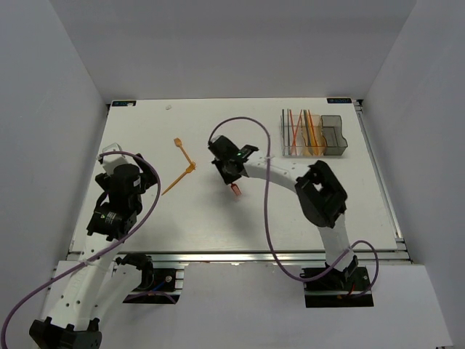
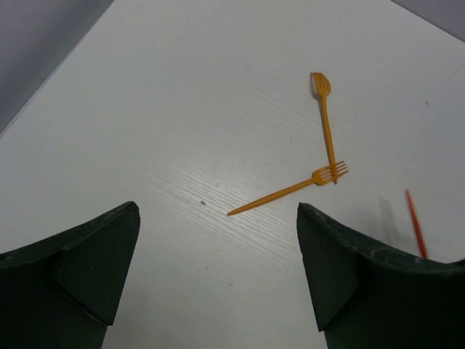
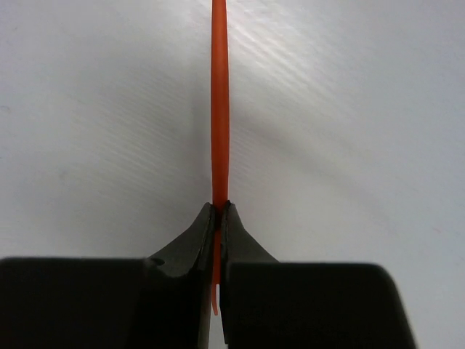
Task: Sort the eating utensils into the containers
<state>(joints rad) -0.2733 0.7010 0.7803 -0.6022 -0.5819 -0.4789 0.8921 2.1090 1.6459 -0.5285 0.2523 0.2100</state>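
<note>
My right gripper [image 3: 219,207] is shut on a red utensil [image 3: 219,109], held edge-on just above the table; from above the gripper [image 1: 232,180] is mid-table with the red utensil [image 1: 235,190] hanging under it. Two orange forks [image 1: 183,151] [image 1: 179,178] lie touching, head to handle end, left of it. In the left wrist view they [image 2: 325,120] [image 2: 287,190] lie ahead of my open, empty left gripper [image 2: 218,225], with the red utensil [image 2: 415,222] at the right. The left gripper [image 1: 114,155] is at the table's left. The containers [image 1: 314,133] stand far right, holding several orange and red utensils.
The smoky grey bin [image 1: 334,134] is the rightmost of the row. Grey walls close in the table on the left, back and right. A purple cable [image 1: 265,189] loops over the right arm.
</note>
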